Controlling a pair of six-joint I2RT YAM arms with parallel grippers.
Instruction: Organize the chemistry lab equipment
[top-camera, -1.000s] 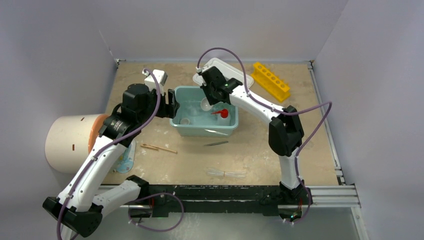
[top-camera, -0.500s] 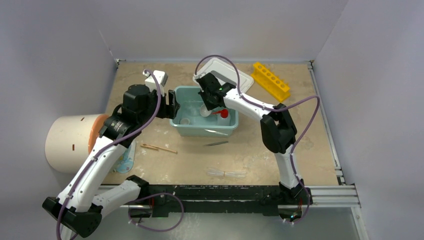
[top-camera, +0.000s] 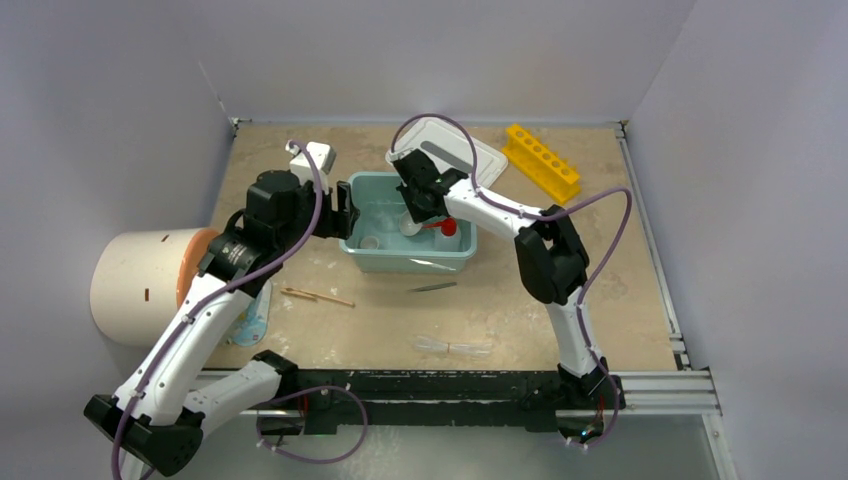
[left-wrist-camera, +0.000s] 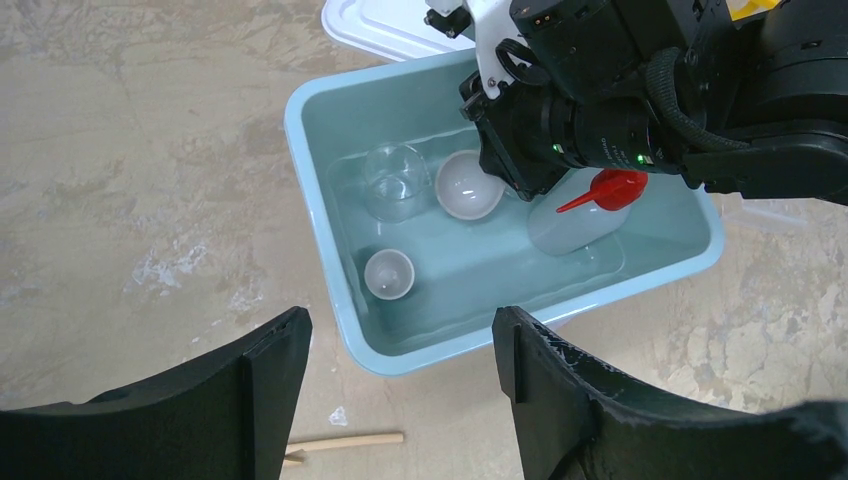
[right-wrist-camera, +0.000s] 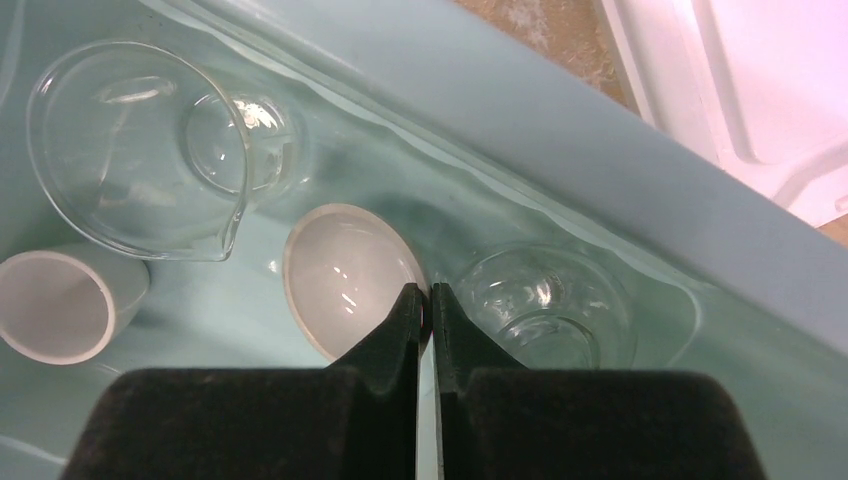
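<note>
My right gripper (top-camera: 413, 214) reaches into the teal tub (top-camera: 410, 266). Its jaws (right-wrist-camera: 430, 292) are shut on the rim of a white bowl (right-wrist-camera: 345, 275), also seen in the left wrist view (left-wrist-camera: 470, 185). In the tub lie a clear beaker (right-wrist-camera: 130, 150), a smaller white bowl (left-wrist-camera: 389, 273), a second clear glass (right-wrist-camera: 545, 300) and the squeeze bottle with red nozzle (left-wrist-camera: 610, 188). My left gripper (left-wrist-camera: 400, 325) is open and empty, hovering at the tub's left corner. Tweezers (top-camera: 432, 287), wooden sticks (top-camera: 318, 295) and clear tubes (top-camera: 455, 347) lie on the table.
The white lid (top-camera: 455, 150) lies behind the tub and a yellow rack (top-camera: 541, 160) stands at the back right. The cream cylinder (top-camera: 140, 285) sits at the left edge. A pale blue item (top-camera: 250, 320) lies partly hidden under my left arm.
My right gripper has moved down into the tub, onto the white bowl. The left arm has barely moved.
</note>
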